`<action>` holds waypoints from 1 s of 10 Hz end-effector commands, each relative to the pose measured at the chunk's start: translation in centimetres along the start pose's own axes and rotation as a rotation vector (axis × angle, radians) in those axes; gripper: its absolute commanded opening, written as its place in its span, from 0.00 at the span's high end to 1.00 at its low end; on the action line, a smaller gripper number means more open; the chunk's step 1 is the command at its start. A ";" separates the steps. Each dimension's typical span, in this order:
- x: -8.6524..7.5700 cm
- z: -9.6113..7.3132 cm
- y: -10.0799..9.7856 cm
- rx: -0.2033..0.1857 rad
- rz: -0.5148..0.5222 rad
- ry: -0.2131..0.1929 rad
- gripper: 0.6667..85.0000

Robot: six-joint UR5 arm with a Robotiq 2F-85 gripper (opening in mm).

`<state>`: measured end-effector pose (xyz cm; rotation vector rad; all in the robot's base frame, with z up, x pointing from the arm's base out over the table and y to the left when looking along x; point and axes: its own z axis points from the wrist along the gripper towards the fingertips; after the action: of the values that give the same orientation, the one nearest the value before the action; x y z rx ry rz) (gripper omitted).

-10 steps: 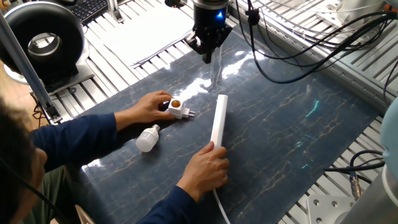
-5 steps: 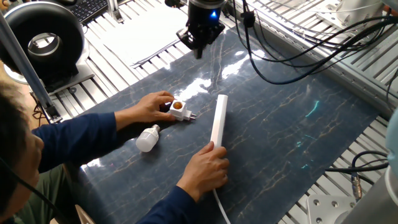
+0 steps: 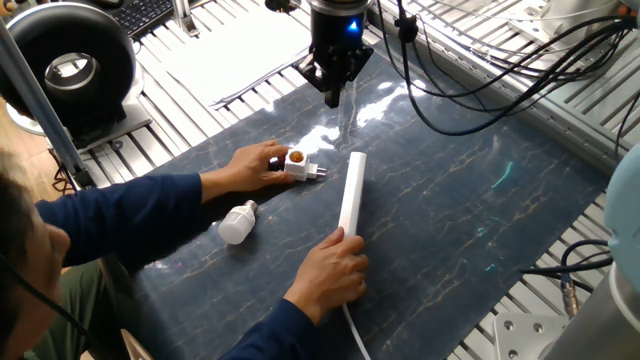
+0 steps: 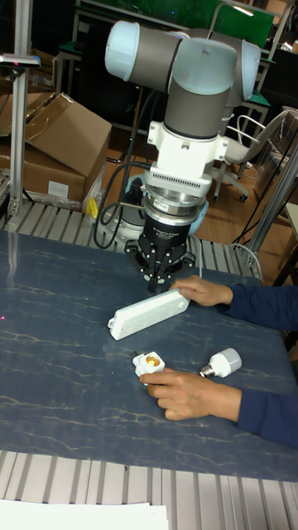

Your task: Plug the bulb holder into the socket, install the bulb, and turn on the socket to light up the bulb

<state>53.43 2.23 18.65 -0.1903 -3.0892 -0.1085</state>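
One hand holding the socket (image 3: pixel 351 195).

We observe a dark blue marbled mat (image 3: pixel 470 210) covering the table, with a slatted aluminium frame (image 3: pixel 560 95) around it. A black ring-shaped device (image 3: pixel 68 62) stands at the far left corner. Black cables (image 3: pixel 480 70) hang above the mat. Cardboard boxes (image 4: pixel 58 141) stand behind the table.

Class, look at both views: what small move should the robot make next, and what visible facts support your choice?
Probably wait above the mat: a person's hands rest on the socket and bulb holder, the bulb lies apart, and the pincer hangs empty above.
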 end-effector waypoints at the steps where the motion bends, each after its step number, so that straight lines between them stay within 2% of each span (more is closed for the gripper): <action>1: -0.2 0.0 0.2 -0.007 -0.068 -0.004 0.99; 3: 0.2 0.3 -0.2 0.007 -0.071 0.013 0.98; 4: 0.1 0.6 0.0 0.001 -0.080 0.013 0.97; 5: -0.3 0.9 0.2 -0.006 -0.098 0.002 0.87; 6: -1.0 0.8 0.3 -0.005 -0.148 -0.024 0.66; 7: -0.2 0.5 -0.2 0.018 -0.170 0.024 0.56; 8: -1.1 0.0 -0.1 0.039 -0.175 0.021 0.58; 9: -1.8 -0.2 0.6 0.032 -0.188 0.007 0.55; 10: -2.7 -0.1 0.9 0.029 -0.213 -0.023 0.42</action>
<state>54.71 2.11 18.33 0.0664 -3.0964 -0.0611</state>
